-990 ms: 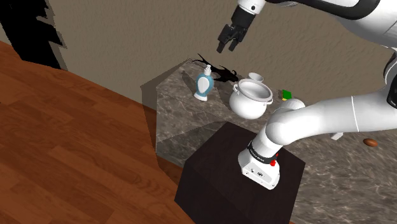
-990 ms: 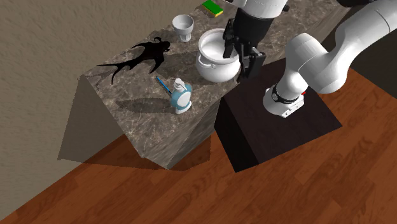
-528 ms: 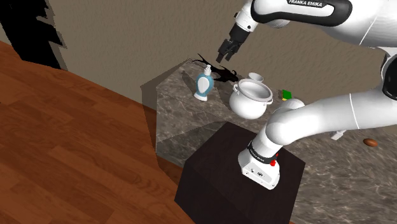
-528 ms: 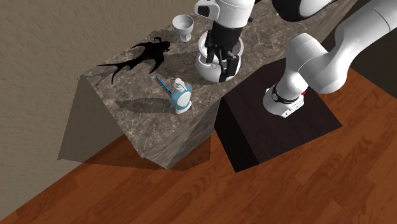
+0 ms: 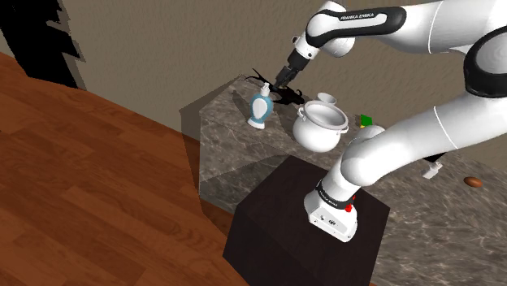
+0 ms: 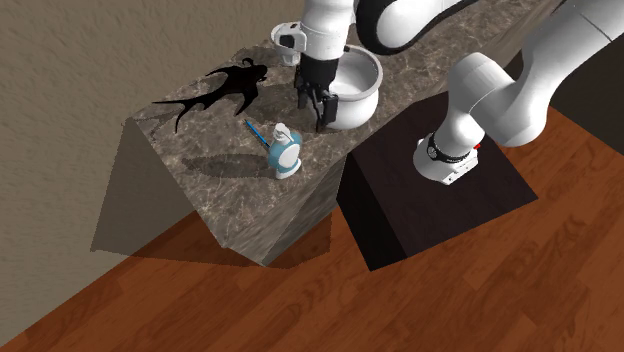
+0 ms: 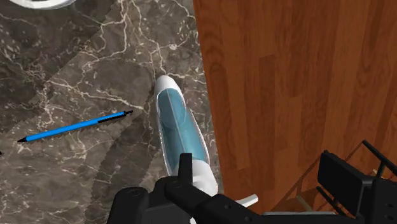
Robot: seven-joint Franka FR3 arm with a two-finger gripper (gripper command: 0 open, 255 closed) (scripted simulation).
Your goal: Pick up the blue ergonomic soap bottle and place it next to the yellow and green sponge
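Since a second ago the arm (image 6: pixel 325 25) has swung across the white pot (image 6: pixel 358 88) and come lower, so the tool (image 6: pixel 316 108) now hangs over the bench (image 6: pixel 190 150), near the soap bottle (image 6: pixel 285 151), its fingers spread and touching nothing. The pale blue and white bottle stands upright close to the bench edge that borders the wood floor (image 6: pixel 300 300), with a blue pen (image 6: pixel 258 131) lying just beside it. What seems to be the green and yellow sponge (image 5: pixel 366 120) sits well apart, past the pot.
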